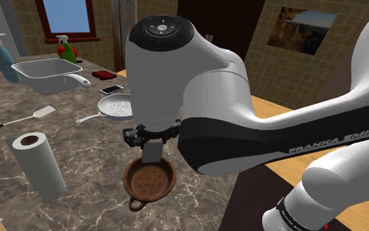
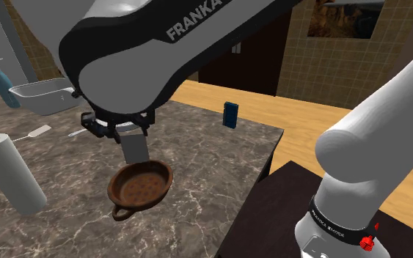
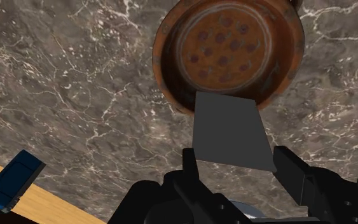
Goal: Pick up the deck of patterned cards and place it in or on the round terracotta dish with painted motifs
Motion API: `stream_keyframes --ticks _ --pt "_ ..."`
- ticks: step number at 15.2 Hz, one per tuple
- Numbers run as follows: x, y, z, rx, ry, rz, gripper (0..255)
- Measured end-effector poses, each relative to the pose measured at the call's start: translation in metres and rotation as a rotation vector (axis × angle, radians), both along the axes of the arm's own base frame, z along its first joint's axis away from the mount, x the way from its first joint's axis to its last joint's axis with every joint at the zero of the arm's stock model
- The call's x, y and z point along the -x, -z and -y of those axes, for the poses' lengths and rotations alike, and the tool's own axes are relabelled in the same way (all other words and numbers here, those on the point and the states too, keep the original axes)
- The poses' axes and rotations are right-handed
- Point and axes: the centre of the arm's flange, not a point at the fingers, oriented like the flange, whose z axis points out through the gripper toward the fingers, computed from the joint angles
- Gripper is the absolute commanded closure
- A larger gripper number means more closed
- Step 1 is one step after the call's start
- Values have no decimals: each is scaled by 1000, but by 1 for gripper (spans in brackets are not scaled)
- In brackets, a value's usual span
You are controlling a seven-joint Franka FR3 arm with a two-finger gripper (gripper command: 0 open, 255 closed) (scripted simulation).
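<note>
Hovering above round brown dish point(image 3: 228, 48), pincer point(image 3: 238, 160) clamped on grey card deck point(image 3: 228, 127); marble counter point(image 3: 75, 95) beneath

Pictured were two spray bottles point(image 1: 4, 60) point(image 1: 69, 55), one paper towel roll point(image 1: 40, 167), one frying pan point(image 1: 117, 107), one spatula point(image 1: 44, 111), one brown dish point(image 1: 151, 178).

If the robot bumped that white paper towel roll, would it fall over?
Probably. The paper towel roll stands upright, tall and narrow, so a push near its top would likely tip it. Once on its side, its round shape would probably let it roll across the counter. The hollow core at its top suggests it is light.
</note>
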Motion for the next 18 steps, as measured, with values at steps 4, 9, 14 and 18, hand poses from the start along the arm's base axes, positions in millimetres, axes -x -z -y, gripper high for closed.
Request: stream_keyframes --ticks 4,9,14,18 --pt "0 20 0 0 0 0 255" --pt "-1 46 0 0 0 0 255" --pt "-1 57 -1 0 0 0 255" --pt "-1 57 -1 -1 0 0 0"
